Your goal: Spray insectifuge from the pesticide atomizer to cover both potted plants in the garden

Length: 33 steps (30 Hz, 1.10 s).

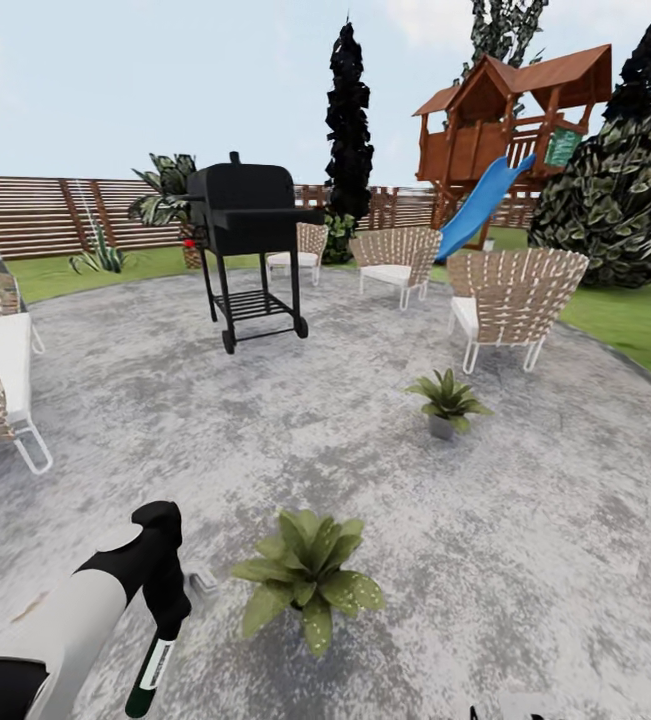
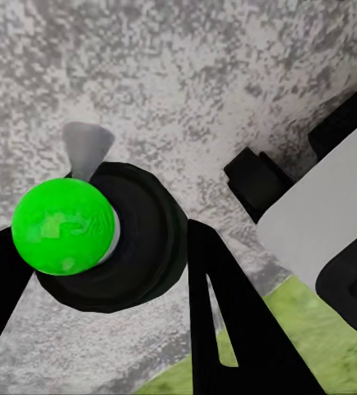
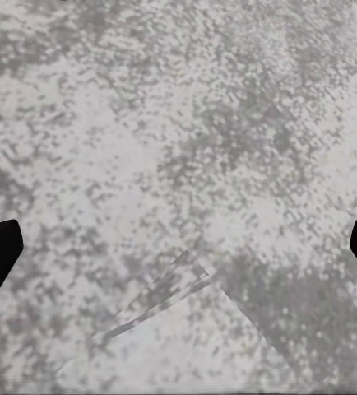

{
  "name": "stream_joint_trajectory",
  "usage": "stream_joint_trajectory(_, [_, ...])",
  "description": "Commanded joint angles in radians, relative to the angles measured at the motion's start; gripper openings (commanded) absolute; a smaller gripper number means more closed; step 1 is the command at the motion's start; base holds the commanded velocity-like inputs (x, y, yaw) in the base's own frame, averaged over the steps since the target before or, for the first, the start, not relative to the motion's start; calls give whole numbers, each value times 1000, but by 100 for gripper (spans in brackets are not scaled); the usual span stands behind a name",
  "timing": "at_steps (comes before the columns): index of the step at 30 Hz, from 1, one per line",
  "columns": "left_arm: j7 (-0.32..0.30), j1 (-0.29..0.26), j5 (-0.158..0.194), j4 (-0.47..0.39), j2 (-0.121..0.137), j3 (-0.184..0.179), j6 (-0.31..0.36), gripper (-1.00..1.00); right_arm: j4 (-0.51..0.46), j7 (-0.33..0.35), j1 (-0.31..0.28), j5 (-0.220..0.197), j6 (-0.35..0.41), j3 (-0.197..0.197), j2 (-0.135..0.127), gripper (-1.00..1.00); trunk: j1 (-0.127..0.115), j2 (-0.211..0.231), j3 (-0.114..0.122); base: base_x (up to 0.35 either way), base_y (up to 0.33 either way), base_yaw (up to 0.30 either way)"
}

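From head height we are looking forward and down across the paved area (image 1: 365, 400), the fence (image 1: 25, 215) lying far off at ten o'clock. Both wrist cameras are facing close down onto that same mottled paving (image 3: 178, 123), shared with the head view.

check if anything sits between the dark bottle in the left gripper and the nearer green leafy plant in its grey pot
Nothing visible does. The left gripper holds the dark bottle beside the nearer potted plant; between them lies bare mottled grey paving.
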Motion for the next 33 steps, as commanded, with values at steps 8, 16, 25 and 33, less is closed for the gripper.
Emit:
stream_joint_trajectory(8, [-5, 16, -1, -2, -6, -5, 11, -100, 1, -5, -1, -4, -3, 8, -3, 100, 0, 0, -1, 118, 75, -298])
stream_joint_trajectory(16, [28, 57, 0, -2, -20, -3, 10, -100, 1, -5, -1, -4, -3, 8, -2, 100, 0, 0, -1, 3, 1, -300])
stream_joint_trajectory(25, [38, 141, 1, -11, 55, 17, -1, -100, 1, -5, -1, -4, -3, 9, -2, 100, 0, 0, -1, 0, 0, -114])
stream_joint_trajectory(33, [40, 142, 0, -22, 42, 80, -3, -100, 2, -3, -1, -3, -3, 10, -5, 100, 0, 0, -1, 0, 0, -1])
